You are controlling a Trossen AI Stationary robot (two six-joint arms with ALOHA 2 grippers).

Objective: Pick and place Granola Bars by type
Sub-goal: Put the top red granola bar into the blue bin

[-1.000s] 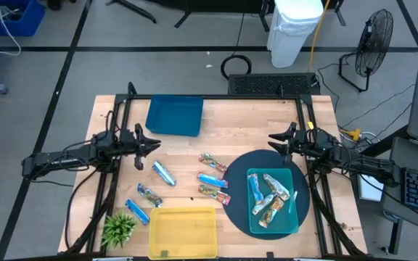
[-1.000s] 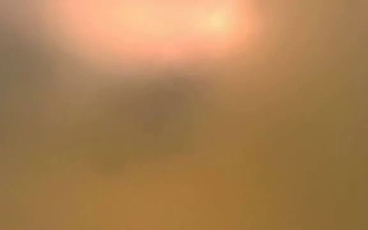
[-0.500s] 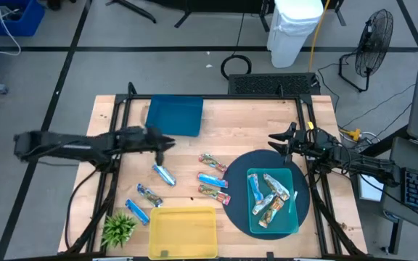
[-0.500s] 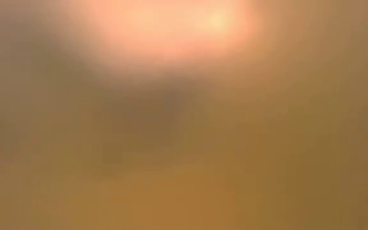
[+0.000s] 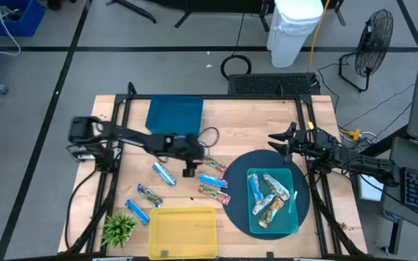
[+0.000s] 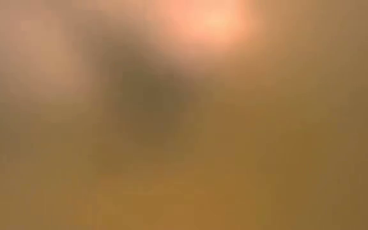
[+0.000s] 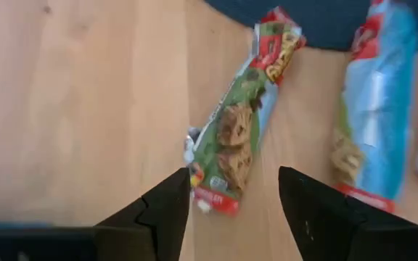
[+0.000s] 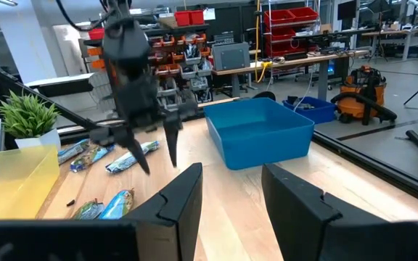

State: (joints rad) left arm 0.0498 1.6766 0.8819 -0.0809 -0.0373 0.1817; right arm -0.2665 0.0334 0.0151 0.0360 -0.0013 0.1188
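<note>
Hovering over the middle of the tabletop [image 5: 252, 119], my left jaws [image 5: 189, 170] hang spread apart just above a multicoloured granola bar [image 7: 239, 138], which lies flat on the wood between the two dark fingers [image 7: 162, 214] in my left wrist view. A blue-silver bar [image 7: 374, 109] lies just beside it. In the high view more loose bars [image 5: 164, 174] lie scattered left of centre, between the blue tray [image 5: 175, 116] at upper centre and the yellow tray [image 5: 183, 232] at the bottom edge. Several bars [image 5: 269, 196] sit piled in the teal tray [image 5: 255, 226], which rests on a dark round mat [image 5: 239, 170] at lower right. A small green plant [image 5: 117, 229] stands at lower left. My right jaws [image 5: 276, 140] wait open at the right side, near the mat's upper edge. My low view shows only an orange blur.
</note>
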